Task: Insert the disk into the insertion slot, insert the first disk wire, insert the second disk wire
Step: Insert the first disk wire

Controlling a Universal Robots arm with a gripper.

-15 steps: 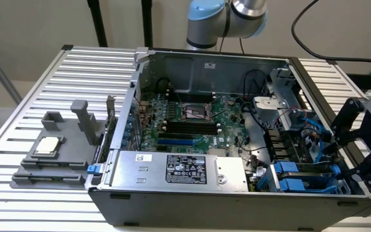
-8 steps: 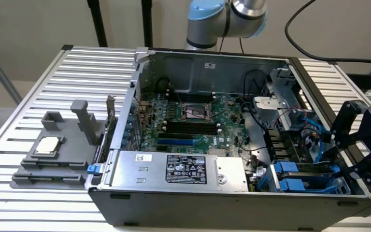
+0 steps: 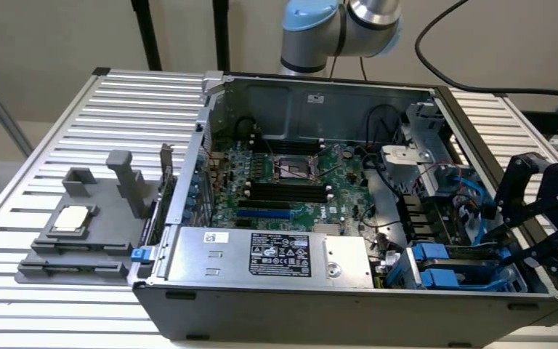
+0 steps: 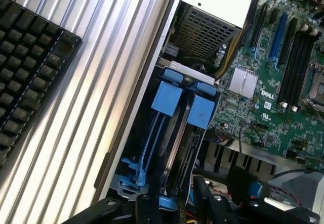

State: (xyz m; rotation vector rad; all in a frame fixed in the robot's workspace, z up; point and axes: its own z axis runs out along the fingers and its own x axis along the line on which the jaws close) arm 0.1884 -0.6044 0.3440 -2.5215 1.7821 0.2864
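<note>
Reaching in from the exterior view's right, the gripper [image 3: 505,240] [image 4: 174,206] is hanging over the near right corner of the open computer case [image 3: 357,305]. It is sitting right at the end of the insertion slot [image 3: 453,270] [image 4: 152,183]. It is partly open; a small blue piece is showing at its tip in the wrist view.

The grey-blue slot is standing inside the case against its right wall, with two bright blue tabs [image 3: 430,252] [image 4: 166,98] showing side by side. Just beside it, toward the exterior view's left, the silver labelled power-supply box [image 3: 269,254] [image 4: 212,27] is lying along the case's front. What appears to be the disk [image 4: 176,150] is sitting edge-on inside the slot as a narrow dark slab between the tabs, its label hidden.

Behind the power supply, the green motherboard [image 3: 289,185] [image 4: 263,97] is covering the case floor. The case is resting on a ribbed aluminium table [image 3: 134,109] [image 4: 101,107]. A grey fixture block [image 3: 85,247] is lying well apart from the slot, outside the case on the exterior view's left. A black keyboard [image 4: 28,72] is lying on the table in the wrist view.
</note>
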